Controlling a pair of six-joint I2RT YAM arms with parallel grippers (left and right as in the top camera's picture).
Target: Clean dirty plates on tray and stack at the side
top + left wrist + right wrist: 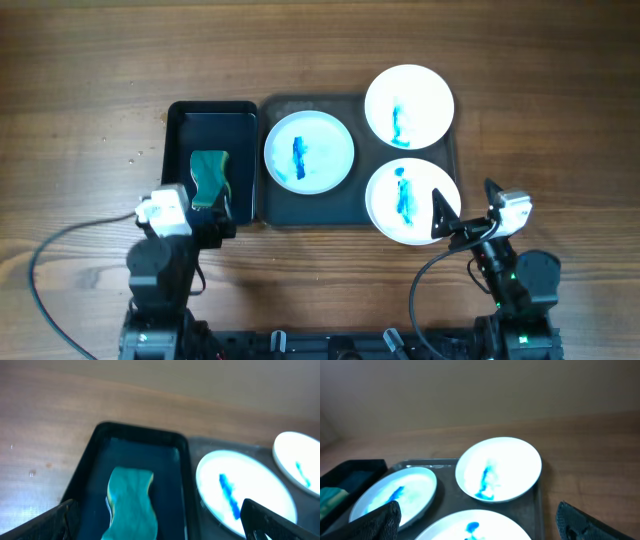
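My left pincer (157,510) hung spread just short of the sponge (210,178) in the bin (210,115) at the tray's (300,212) nine o'clock, ready to grab it; my right pincer (477,510), spread too, faced three stained plates (308,151).

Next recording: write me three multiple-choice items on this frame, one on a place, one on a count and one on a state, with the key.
1. Where does the sponge lie?
A) in the black bin
B) on the tray
C) on one of the plates

2. How many plates are on the tray?
A) one
B) two
C) three

3. What state are the plates in?
A) wiped clean
B) smeared with blue
C) stacked in one pile

Key:
1 A, the sponge sits inside the black bin, left of the tray.
2 C, three white plates lie apart on the tray.
3 B, each plate carries a blue streak.
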